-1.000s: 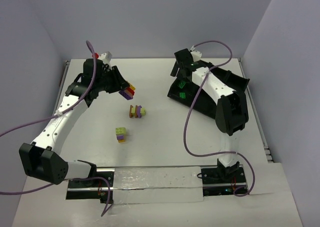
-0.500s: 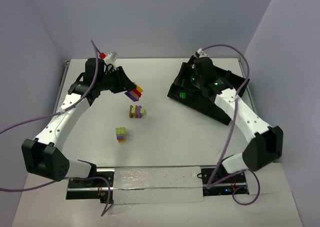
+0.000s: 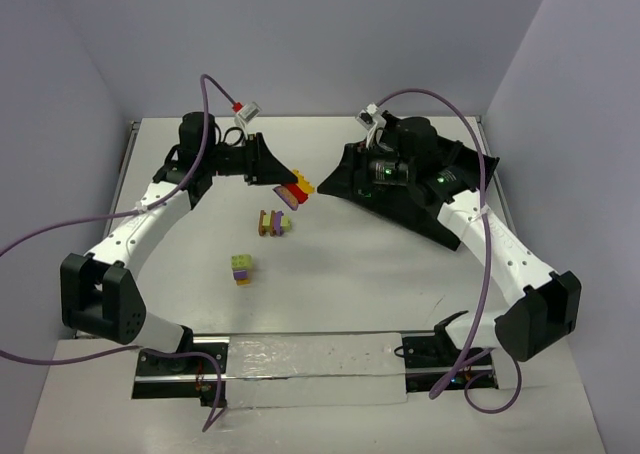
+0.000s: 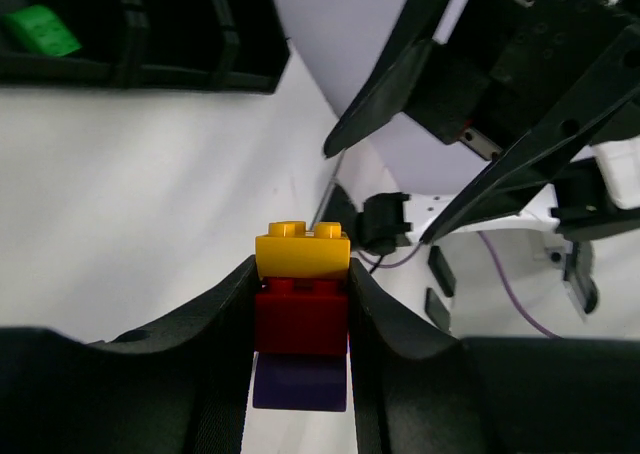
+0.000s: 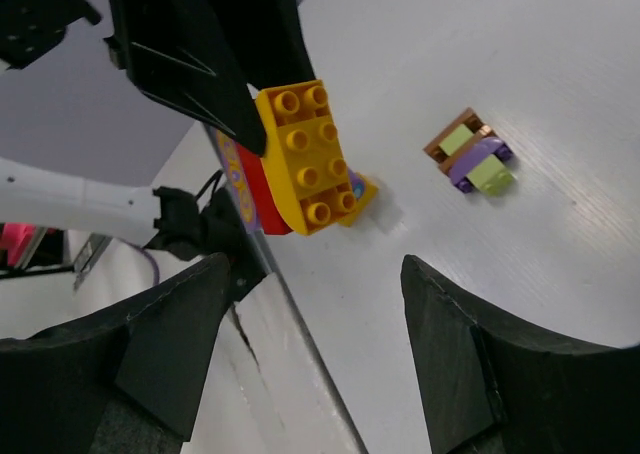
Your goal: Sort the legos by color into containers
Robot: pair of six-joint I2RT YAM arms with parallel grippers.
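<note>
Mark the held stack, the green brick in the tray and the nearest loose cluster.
Held stack [image 4: 300,319]: left wrist, red middle brick.
Green brick [image 4: 40,29]: left wrist, its centre.
Loose cluster [image 3: 241,264]: top external, yellow-green top.

A robotics lab cell: plain lilac walls [image 3: 300,44] enclose a white table [image 3: 340,294] carrying two cabled arms [image 3: 130,236].

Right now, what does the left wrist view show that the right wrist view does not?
Left wrist only: a green studded brick lying in a compartment of the black plastic divided tray. Right wrist only: a loose cluster of purple, yellow-green and orange bricks on the white table. Both: the stack of yellow, red and purple bricks, pinched in the left gripper.
</note>
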